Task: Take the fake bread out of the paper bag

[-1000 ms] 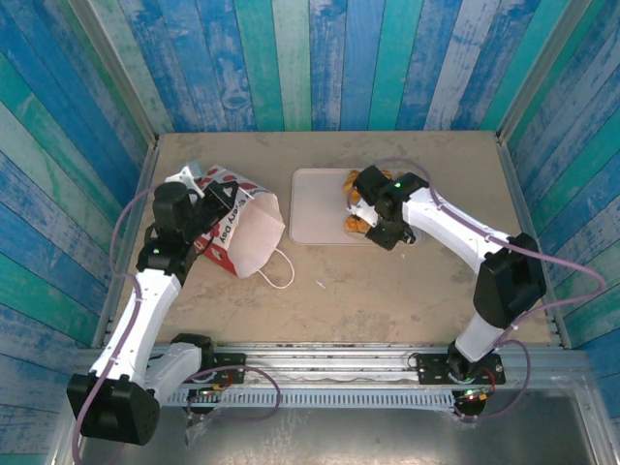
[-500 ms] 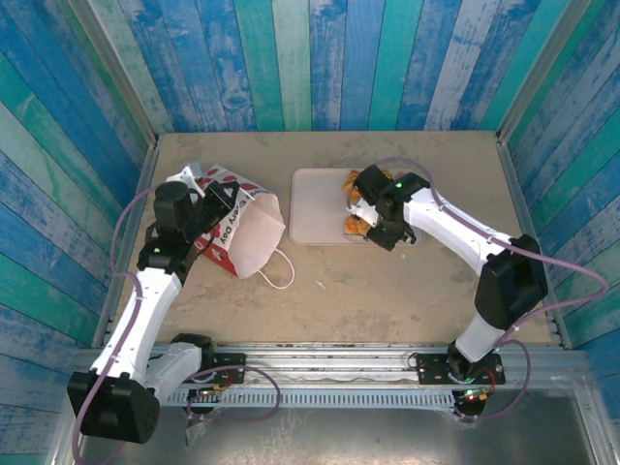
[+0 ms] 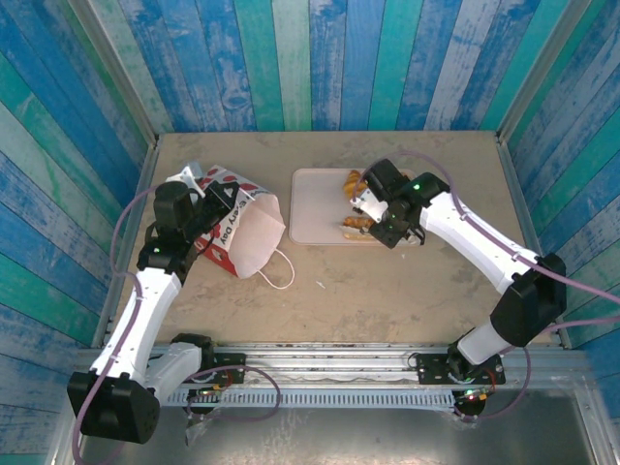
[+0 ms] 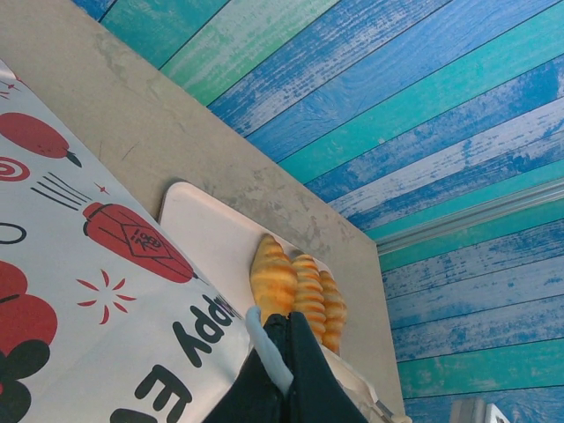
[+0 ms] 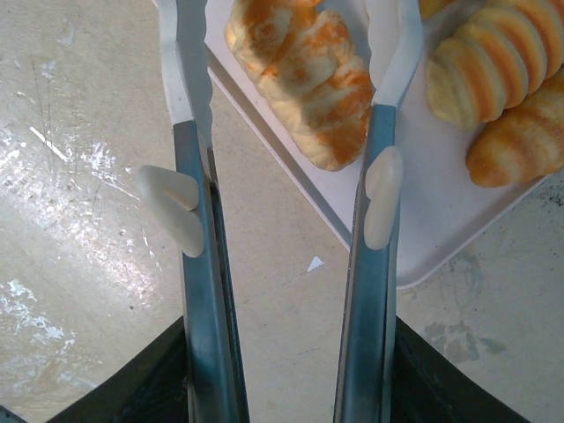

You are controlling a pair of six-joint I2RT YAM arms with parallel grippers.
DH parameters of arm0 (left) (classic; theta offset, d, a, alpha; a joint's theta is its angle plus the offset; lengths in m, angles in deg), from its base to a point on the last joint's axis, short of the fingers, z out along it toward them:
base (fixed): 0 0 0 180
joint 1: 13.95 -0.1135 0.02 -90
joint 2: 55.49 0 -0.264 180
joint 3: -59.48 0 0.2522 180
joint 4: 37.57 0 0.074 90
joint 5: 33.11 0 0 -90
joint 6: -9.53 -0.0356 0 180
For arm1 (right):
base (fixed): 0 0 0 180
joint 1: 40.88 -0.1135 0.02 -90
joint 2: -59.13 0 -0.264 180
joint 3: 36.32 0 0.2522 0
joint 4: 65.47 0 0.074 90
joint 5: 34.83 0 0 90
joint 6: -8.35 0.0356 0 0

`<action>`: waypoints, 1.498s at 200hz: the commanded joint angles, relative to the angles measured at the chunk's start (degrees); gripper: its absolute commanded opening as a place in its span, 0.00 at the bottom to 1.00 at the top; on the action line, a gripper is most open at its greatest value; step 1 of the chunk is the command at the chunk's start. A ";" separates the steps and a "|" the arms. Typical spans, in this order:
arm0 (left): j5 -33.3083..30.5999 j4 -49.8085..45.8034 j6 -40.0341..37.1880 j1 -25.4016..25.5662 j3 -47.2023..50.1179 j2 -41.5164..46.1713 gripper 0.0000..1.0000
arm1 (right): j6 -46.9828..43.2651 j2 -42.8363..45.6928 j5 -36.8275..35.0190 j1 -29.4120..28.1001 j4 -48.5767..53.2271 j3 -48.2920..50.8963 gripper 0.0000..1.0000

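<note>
Left gripper (image 4: 280, 370) is on the bag (image 4: 79, 291), fingers pressed tight together, apparently pinching the paper of its upper wall. That grip looks meant to steady the bag and prop its mouth open towards the tray (image 4: 211, 238), just to the tray's left. Over at the tray's right end, the right gripper (image 5: 289, 35) hangs low with its fingers spread. They straddle a braided roll (image 5: 295, 84) without squeezing it, and there is daylight between the left finger and the crust. The roll lies just inside the tray's near edge, and the croissants (image 5: 493, 70) sit right beside it, deeper onto the tray. So the bread (image 3: 354, 184) in sight is out of the bag and gathered at that right end, which leaves the tray's left half bare for more. What shows of the bag's white inside looks empty, though its depths are hidden. As for writing, black letters on the bag read "appy", likely part of "Happy". Beside them are red printed shapes, one a lantern with a small character too fine to read.
</note>
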 commanded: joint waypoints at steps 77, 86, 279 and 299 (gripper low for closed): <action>-3.50 -7.45 -4.74 0.18 -5.24 3.42 0.00 | 12.17 11.63 37.13 -1.03 -16.44 2.54 0.46; -5.10 -8.99 -5.41 0.10 -5.73 3.64 0.00 | 13.49 12.10 39.66 -2.05 -18.47 3.90 0.46; -3.14 -8.16 -4.92 0.14 -5.57 2.52 0.00 | 2.97 -11.80 -2.48 -28.28 -28.93 -3.71 0.45; -2.51 -8.21 -5.08 0.14 -5.89 2.17 0.00 | 1.51 -13.43 -2.73 -28.33 -30.27 -5.00 0.47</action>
